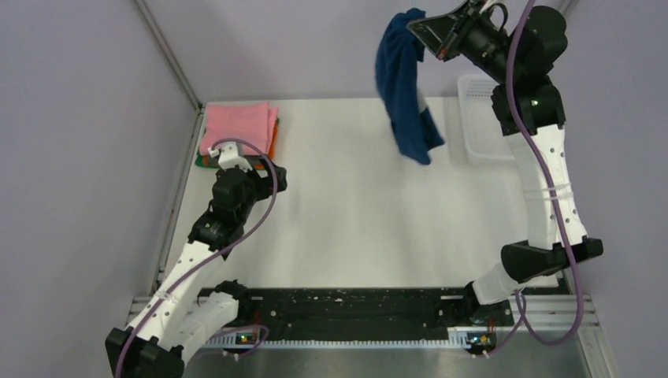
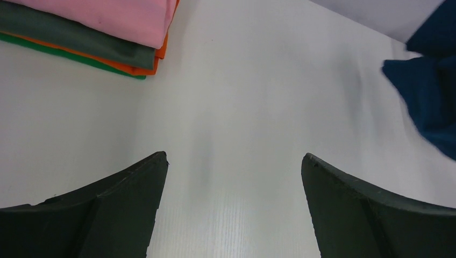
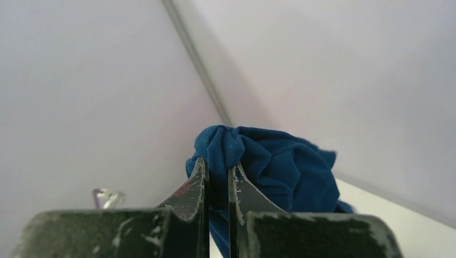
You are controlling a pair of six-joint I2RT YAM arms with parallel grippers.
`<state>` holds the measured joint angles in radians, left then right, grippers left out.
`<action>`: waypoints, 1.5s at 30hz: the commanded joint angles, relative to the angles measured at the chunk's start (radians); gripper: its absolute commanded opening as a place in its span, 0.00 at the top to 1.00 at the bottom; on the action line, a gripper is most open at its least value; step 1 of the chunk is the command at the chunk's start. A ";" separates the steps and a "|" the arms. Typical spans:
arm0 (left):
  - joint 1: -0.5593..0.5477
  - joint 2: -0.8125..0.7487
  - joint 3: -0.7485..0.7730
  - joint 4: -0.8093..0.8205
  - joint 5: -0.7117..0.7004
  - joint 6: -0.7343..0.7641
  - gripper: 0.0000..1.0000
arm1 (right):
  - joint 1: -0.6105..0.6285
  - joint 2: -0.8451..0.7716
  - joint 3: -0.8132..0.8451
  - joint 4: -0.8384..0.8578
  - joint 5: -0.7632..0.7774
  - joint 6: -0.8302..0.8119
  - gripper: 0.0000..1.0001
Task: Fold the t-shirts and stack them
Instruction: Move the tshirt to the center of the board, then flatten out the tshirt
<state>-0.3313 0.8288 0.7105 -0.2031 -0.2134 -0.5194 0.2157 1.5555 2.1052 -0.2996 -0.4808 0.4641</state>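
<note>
My right gripper [image 1: 416,25] is raised high at the back right and is shut on the dark navy t-shirt [image 1: 403,87], which hangs bunched down from it above the table. In the right wrist view the navy cloth [image 3: 274,166] is pinched between my fingertips [image 3: 200,177]. A stack of folded t-shirts [image 1: 236,130], pink on top over dark grey-green, orange and green, lies at the back left; it also shows in the left wrist view [image 2: 102,27]. My left gripper [image 1: 272,177] is open and empty just in front of the stack, and in its own view [image 2: 234,161] it hovers over bare table.
A white plastic lattice basket [image 1: 476,118] stands at the back right, partly behind my right arm. Purple walls enclose the white table [image 1: 346,228] at left and back. A black rail [image 1: 354,303] runs along the near edge between the arm bases.
</note>
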 commanded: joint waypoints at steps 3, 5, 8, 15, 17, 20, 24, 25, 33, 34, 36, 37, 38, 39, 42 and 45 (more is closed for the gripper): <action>-0.001 -0.030 0.004 0.004 0.017 -0.009 0.01 | 0.114 -0.026 -0.010 0.066 -0.063 0.053 1.00; -0.002 -0.042 0.004 -0.008 0.012 -0.011 0.01 | 0.119 -0.070 -0.100 0.060 0.023 0.067 1.00; -0.001 -0.064 0.005 -0.024 -0.004 -0.017 0.01 | 0.119 -0.189 -0.357 0.030 0.273 0.069 1.00; -0.002 -0.060 0.011 -0.058 -0.022 -0.042 0.01 | 0.113 -0.501 -1.114 0.015 0.857 0.157 0.91; -0.002 -0.025 0.027 -0.099 -0.026 -0.058 0.01 | 0.102 -0.533 -1.243 -0.020 0.891 0.159 0.62; -0.002 0.028 0.048 -0.168 -0.015 -0.098 0.01 | 0.091 -0.553 -1.312 -0.086 0.938 0.127 0.07; -0.001 0.057 0.048 -0.269 0.005 -0.141 0.01 | 0.091 -0.573 -1.292 -0.099 0.959 0.022 0.01; -0.002 0.057 0.041 -0.300 0.002 -0.159 0.01 | 0.090 -0.578 -1.293 -0.079 0.930 -0.024 0.01; -0.002 0.064 -0.079 -0.360 -0.025 -0.226 0.01 | 0.089 -0.514 -1.302 0.035 0.766 -0.225 0.01; -0.002 0.071 -0.079 -0.351 -0.027 -0.224 0.01 | 0.088 -0.502 -1.301 0.014 0.804 -0.206 0.01; -0.002 0.094 -0.071 -0.306 -0.031 -0.211 0.01 | 0.073 -0.489 -1.311 0.000 0.840 -0.173 0.01; 0.000 0.111 -0.062 -0.277 -0.036 -0.206 0.01 | 0.056 -0.486 -1.319 0.000 0.828 -0.154 0.01; 0.000 0.137 -0.047 -0.251 -0.036 -0.201 0.01 | 0.034 -0.486 -1.330 0.000 0.806 -0.134 0.01; 0.000 0.179 -0.032 -0.221 -0.035 -0.195 0.01 | 0.010 -0.487 -1.342 0.002 0.777 -0.114 0.01; 0.001 0.324 0.023 -0.163 -0.084 -0.209 0.01 | -0.056 -0.503 -1.387 0.029 0.724 -0.084 0.01; 0.012 0.484 0.072 -0.108 -0.090 -0.213 0.04 | -0.078 -0.517 -1.419 0.041 0.734 -0.084 0.01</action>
<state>-0.3298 1.1671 0.7052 -0.4442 -0.2611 -0.7177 0.1665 1.0702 0.7200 -0.2905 0.2749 0.3504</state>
